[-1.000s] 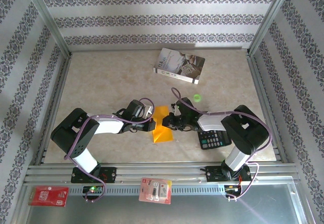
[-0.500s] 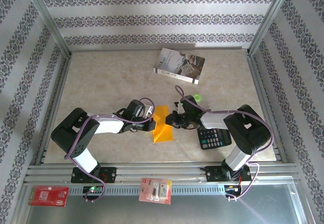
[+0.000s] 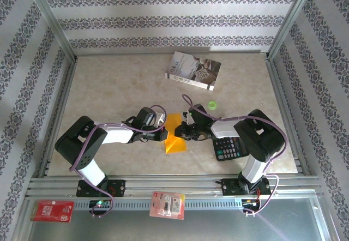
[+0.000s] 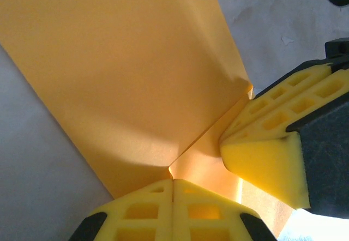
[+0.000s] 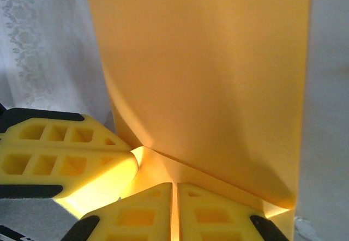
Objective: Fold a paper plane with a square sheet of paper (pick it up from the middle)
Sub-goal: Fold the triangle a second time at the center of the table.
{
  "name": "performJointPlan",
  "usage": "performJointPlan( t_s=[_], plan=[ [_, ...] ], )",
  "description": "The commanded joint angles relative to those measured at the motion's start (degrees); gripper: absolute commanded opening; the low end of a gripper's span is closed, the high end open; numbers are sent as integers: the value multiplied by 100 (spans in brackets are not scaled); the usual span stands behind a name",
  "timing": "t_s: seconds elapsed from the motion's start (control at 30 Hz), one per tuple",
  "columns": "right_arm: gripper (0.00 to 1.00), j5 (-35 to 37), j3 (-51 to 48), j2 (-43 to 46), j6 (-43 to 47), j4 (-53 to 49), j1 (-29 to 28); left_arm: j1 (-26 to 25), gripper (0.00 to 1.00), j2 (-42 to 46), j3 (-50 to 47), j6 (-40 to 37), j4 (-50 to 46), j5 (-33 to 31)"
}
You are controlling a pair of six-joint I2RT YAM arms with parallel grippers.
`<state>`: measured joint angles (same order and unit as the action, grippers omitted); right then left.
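Left pincer point(image 3: 165, 134), right pincer point(image 3: 182, 132): first shut, second still slightly open, both at the paper point(image 3: 175, 144), bare table point(image 3: 120, 88) around.

Left arm point(image 3: 117, 136) and right arm point(image 3: 264, 138) — matching build, black joint housings, white link covers, purple cables point(image 3: 109, 125) looped along each, black base brackets, green light point(image 3: 100, 203) at left base, jaws faced in yellow foam pads point(image 4: 142, 219) — rectangular cut-outs, black backing.

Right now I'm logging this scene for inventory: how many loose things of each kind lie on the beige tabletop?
orange paper sheet: 1
printed book: 1
black calculator: 1
small green object: 1
Total: 4
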<state>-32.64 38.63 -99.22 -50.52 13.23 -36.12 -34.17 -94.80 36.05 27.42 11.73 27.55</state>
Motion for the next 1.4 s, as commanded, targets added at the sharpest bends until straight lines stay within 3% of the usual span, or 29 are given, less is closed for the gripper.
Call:
performJointPlan(
  t_s=[0.0, 0.23, 0.47, 0.97, 1.37],
  plan=[
    [12, 6, -4, -9, 157, 2, 16, -19, 0, -289, -138, -149, -970, -784],
    [12, 247, -185, 637, -235, -33, -523, -19, 0, -302, -167, -136, -982, -828],
    [8, 559, -191, 524, -629, 226, -1138, -11, 0, -307, -180, -131, -971, -839],
    [5, 593, -334, -62, -787, 510, -1389, -15, 0, -293, -200, -134, -991, -890],
    [5, 584, -453, 150, -783, 341, -1518, 7, 0, -220, -203, -137, -1046, -948]
  ],
)
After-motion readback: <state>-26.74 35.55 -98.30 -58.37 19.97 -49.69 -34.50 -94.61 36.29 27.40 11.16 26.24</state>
